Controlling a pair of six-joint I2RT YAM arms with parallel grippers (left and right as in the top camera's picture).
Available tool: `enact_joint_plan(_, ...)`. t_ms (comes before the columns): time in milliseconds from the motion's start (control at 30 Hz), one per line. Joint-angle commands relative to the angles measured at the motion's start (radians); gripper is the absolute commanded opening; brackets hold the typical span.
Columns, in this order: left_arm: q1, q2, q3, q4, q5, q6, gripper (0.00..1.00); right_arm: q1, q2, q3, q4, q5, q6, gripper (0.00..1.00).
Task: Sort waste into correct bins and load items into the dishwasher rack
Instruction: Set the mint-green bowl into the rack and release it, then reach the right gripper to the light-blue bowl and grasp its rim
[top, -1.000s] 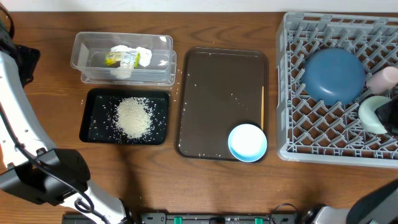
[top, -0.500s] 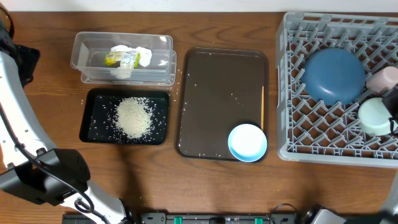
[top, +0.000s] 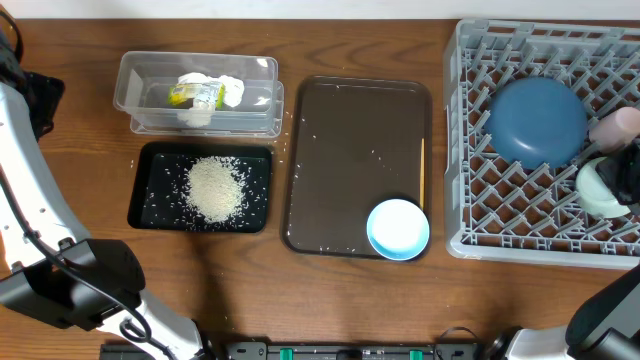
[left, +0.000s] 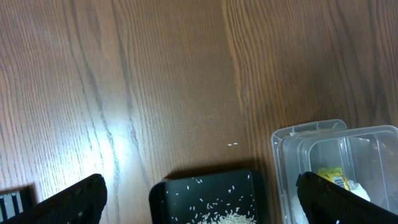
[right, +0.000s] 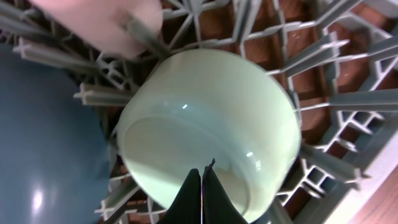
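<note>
Nearest first: your right gripper (right: 202, 180) is pinched fully together and holds nothing. Its tips sit over the lower edge of the small mint-green bowl (right: 205, 124); contact cannot be told. That bowl lies tilted among the pegs at the right side of the large grey lattice dishwasher rack (top: 520, 232), just below the small pink cup (top: 615, 125). The large dark blue round plate (top: 537, 120) is to its left.

Your left gripper (left: 200, 183) is spread wide and empty above the wooden table (left: 174, 74).

Lower centre of the overhead frame: the light blue bowl (top: 398, 228) sits on the bottom right corner of the flat brown serving tray (top: 350, 140).

Left of that: the heap of white rice (top: 213, 188) lies in the shallow black tray (top: 137, 212).

Upper left: the clear plastic tub (top: 135, 95) holds the crumpled white tissue (top: 230, 88) and the yellow-green wrapper (top: 193, 95), touching each other.
</note>
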Motion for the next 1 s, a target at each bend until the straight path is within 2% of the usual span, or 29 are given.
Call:
enact_joint_plan(0, 0.0, 0.006, 0.003, -0.003, -0.013, -0.002, 1.0, -0.024, 0.017, 0.004, 0.011, 0.032, -0.015, 0.03)
enact_joint_plan(200, 0.0, 0.006, 0.003, -0.003, -0.013, -0.002, 1.0, -0.029, 0.077, 0.004, 0.037, 0.049, -0.015, 0.02)
enact_joint_plan(433, 0.0, 0.006, 0.003, -0.003, -0.013, -0.002, 1.0, -0.029, 0.076, 0.013, 0.035, 0.157, -0.014, 0.01)
enact_joint_plan(633, 0.0, 0.006, 0.003, -0.003, -0.013, -0.002, 1.0, -0.022, -0.019, 0.014, 0.014, -0.024, -0.016, 0.01)
enact_joint_plan(733, 0.0, 0.006, 0.003, -0.003, -0.013, -0.002, 1.0, 0.001, -0.102, 0.014, 0.038, -0.232, -0.087, 0.04)
enact_joint_plan(800, 0.0, 0.006, 0.003, -0.003, -0.013, -0.002, 1.0, 0.029, -0.162, 0.014, 0.063, -0.396, -0.127, 0.09)
enact_joint_plan(833, 0.0, 0.006, 0.003, -0.003, -0.013, -0.002, 1.0, 0.046, -0.187, 0.014, 0.072, -0.456, -0.135, 0.19)
enact_joint_plan(900, 0.0, 0.006, 0.003, -0.003, -0.013, -0.002, 1.0, 0.103, -0.238, 0.014, 0.097, -0.563, -0.146, 0.52)
enact_joint_plan(933, 0.0, 0.006, 0.003, -0.003, -0.013, -0.002, 1.0, 0.133, -0.256, 0.014, 0.107, -0.586, -0.146, 0.63)
enact_joint_plan(967, 0.0, 0.006, 0.003, -0.003, -0.013, -0.002, 1.0, 0.174, -0.272, 0.014, 0.117, -0.602, -0.146, 0.7)
